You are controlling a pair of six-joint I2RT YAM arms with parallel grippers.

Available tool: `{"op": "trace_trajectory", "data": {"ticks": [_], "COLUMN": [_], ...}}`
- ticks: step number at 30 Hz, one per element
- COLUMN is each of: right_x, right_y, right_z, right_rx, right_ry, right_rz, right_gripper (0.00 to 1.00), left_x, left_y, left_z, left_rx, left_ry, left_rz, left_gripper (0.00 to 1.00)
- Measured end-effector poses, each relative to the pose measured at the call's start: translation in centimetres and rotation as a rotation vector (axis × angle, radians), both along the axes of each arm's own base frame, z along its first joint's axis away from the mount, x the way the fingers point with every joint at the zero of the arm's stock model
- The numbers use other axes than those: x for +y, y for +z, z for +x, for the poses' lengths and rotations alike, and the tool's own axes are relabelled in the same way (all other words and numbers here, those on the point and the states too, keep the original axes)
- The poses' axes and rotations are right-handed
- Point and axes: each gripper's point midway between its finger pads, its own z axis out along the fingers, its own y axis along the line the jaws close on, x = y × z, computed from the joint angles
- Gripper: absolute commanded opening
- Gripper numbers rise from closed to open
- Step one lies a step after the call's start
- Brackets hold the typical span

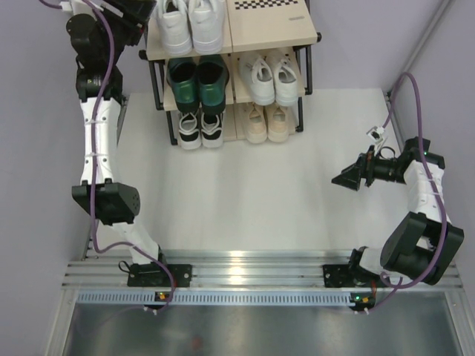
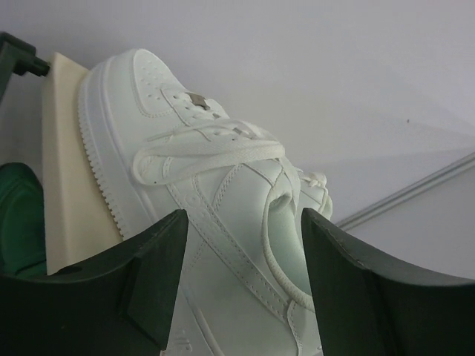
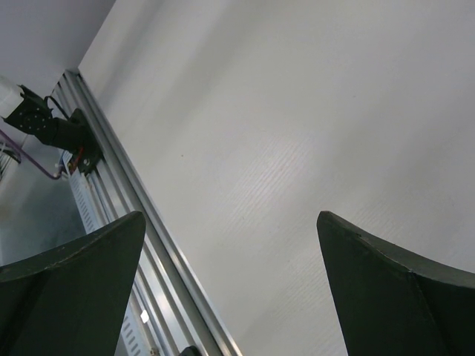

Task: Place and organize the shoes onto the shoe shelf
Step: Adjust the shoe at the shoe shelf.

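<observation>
looks like the white sneaker [image 2: 223,185] is parked on the shelf [image 1: 267,30] top board, left gripper [image 2: 245,216] spread around it, right gripper [image 3: 231,216] wide open and empty; probably light with a soft upper, so I'd pinch the midfoot sides.

My left gripper [image 2: 243,222] has matt dark fingers [image 2: 111,297], probably plastic. White sneaker [image 2: 223,193]: smooth leather-like upper, woven laces. Green heeled shoes [image 1: 197,83]: glossy. Shoe shelf [image 1: 271,33]: matt boards, black metal tubes.

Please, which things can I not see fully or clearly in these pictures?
- Top view: shoe shelf, far side cut by the edge.
- Top view: beige sneakers, far parts hidden under the middle board.
- Left wrist view: whether left gripper touches white sneaker, unclear.
</observation>
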Motion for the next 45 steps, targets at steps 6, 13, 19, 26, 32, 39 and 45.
{"op": "trace_trajectory", "data": {"ticks": [6, 13, 19, 26, 32, 39, 45], "right_x": [-0.1, -0.2, -0.4, -0.7, -0.8, -0.9, -0.9], "right_y": [0.0, -0.2, -0.4, -0.6, -0.6, -0.7, -0.7], "right_z": [0.0, 0.0, 0.1, 0.3, 0.4, 0.4, 0.4], "right_rx": [0.001, 0.005, 0.004, 0.003, -0.003, -0.003, -0.003], "right_ry": [-0.004, -0.006, -0.010, -0.018, -0.019, -0.020, -0.020], "right_rz": [-0.003, -0.015, -0.024, -0.039, -0.045, -0.045, -0.046], "right_gripper": [0.99, 0.99, 0.99, 0.99, 0.99, 0.99, 0.99], "left_x": [1.9, -1.6, -16.6, -25.6, -27.8, -25.7, -22.8], "left_y": [3.1, 8.2, 5.6, -1.5, -6.6, -7.7, -4.6], "left_z": [-3.8, -12.4, -20.2, -19.0, -13.3, -9.6, -8.3], "left_rx": [-0.061, -0.239, -0.338, -0.266, -0.173, -0.120, -0.137], "left_ry": [0.171, 0.188, -0.190, -0.268, -0.134, 0.055, 0.166], "left_rz": [0.114, 0.261, 0.385, 0.560, 0.723, 0.799, 0.764], "left_gripper": [0.69, 0.63, 0.59, 0.59, 0.63, 0.65, 0.65]}}
